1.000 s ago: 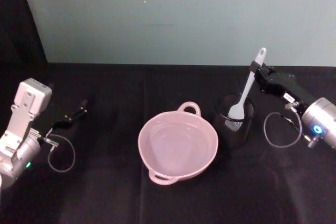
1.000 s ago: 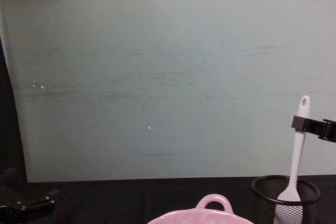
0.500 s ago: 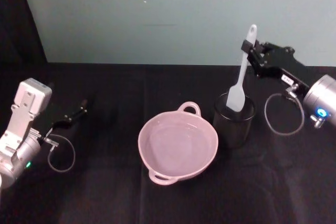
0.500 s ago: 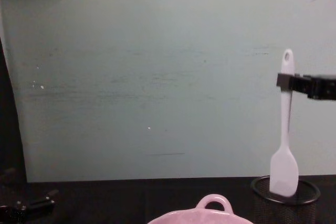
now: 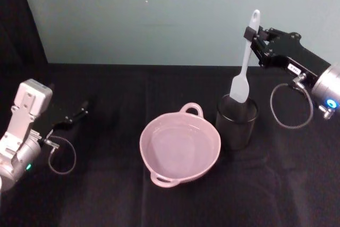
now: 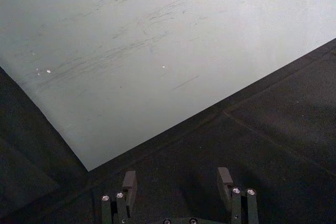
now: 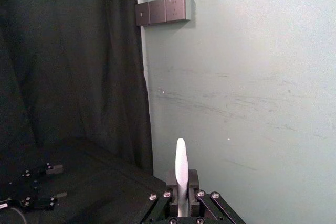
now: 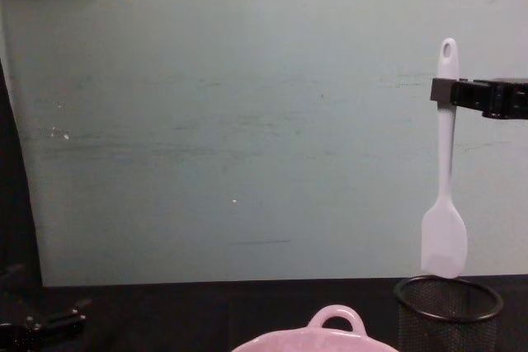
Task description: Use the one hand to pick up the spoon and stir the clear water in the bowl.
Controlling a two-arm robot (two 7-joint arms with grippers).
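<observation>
My right gripper point(image 5: 249, 33) is shut on the upper handle of the white spoon point(image 5: 243, 68), which hangs upright with its flat head just above the black mesh cup point(image 5: 237, 123). From the chest the spoon point(image 8: 445, 204) is clear of the cup's rim point(image 8: 448, 298), held by the right gripper point(image 8: 443, 92). In the right wrist view the spoon's handle point(image 7: 181, 174) stands between the fingers. The pale pink bowl point(image 5: 179, 145) with clear water sits at the table's centre, left of the cup. My left gripper point(image 5: 82, 111) rests open at the far left, its fingers point(image 6: 129, 184) apart over black cloth.
A black cloth covers the table point(image 5: 106, 195), backed by a pale green wall point(image 5: 159, 19). A dark curtain point(image 7: 68, 77) hangs at the left side. The bowl's loop handle point(image 8: 336, 317) shows low in the chest view.
My right gripper has lifted the spoon up and to the side, from standing inside the mesh cup to hanging with its head above the rim. The left arm has stayed put.
</observation>
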